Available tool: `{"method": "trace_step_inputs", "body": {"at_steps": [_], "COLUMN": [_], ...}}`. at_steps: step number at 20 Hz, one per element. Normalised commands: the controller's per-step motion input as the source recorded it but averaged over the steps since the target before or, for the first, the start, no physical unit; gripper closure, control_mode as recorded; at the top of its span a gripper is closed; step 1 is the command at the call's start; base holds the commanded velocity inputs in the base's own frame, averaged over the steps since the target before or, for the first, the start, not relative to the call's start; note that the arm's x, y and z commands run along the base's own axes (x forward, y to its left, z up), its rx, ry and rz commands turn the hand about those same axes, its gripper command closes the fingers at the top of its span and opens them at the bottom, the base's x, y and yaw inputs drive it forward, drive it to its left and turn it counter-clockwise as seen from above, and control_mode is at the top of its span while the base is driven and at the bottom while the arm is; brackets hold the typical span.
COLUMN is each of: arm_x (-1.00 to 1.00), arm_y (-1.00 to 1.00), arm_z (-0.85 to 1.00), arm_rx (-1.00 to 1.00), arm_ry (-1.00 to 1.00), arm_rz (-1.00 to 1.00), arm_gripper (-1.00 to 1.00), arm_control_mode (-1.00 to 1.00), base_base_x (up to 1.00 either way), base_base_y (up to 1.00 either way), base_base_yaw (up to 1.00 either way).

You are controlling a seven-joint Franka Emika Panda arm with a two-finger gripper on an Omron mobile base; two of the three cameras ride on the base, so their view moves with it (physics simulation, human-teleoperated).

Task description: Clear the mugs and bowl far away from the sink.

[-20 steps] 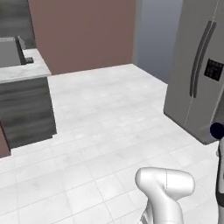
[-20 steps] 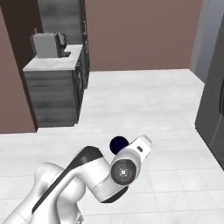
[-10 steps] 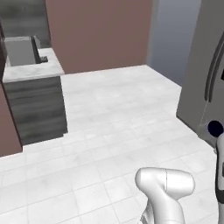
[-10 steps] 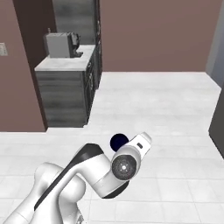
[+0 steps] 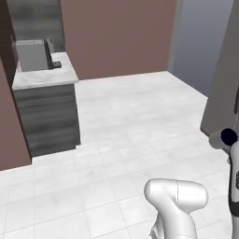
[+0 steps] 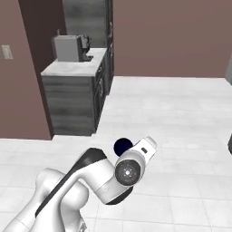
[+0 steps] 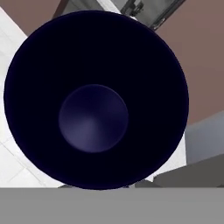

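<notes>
Fingers hidden behind the load; gripper (image 6: 129, 147) closed tight, pinching the mug (image 7: 96, 100), whose dark navy interior faces straight into the hand camera. In the right base view the mug (image 6: 121, 146) shows as a dark round just left of the white hand, held above the pale tiled floor (image 6: 181, 118). Far left: grey cabinet (image 6: 74, 102), coffee machine (image 6: 70, 47) on its top.
</notes>
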Motion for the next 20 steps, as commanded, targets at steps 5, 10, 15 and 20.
{"method": "trace_step_inputs", "body": {"at_steps": [5, 10, 15, 20], "arm_x": [0.0, 0.0, 0.0, 0.0], "arm_y": [0.0, 0.0, 0.0, 0.0], "arm_z": [0.0, 0.0, 0.0, 0.0], "arm_rx": [0.0, 0.0, 0.0, 0.0], "arm_ry": [0.0, 0.0, 0.0, 0.0], "arm_rz": [0.0, 0.0, 0.0, 0.0], "arm_gripper": [1.0, 1.0, 1.0, 1.0], "arm_control_mode": [1.0, 1.0, 1.0, 1.0], "base_base_x": [0.38, 0.31, 0.29, 0.23], "base_base_y": [0.16, 0.35, 0.62, 0.86], "base_base_yaw": [0.12, 0.12, 0.1, 0.11]}}
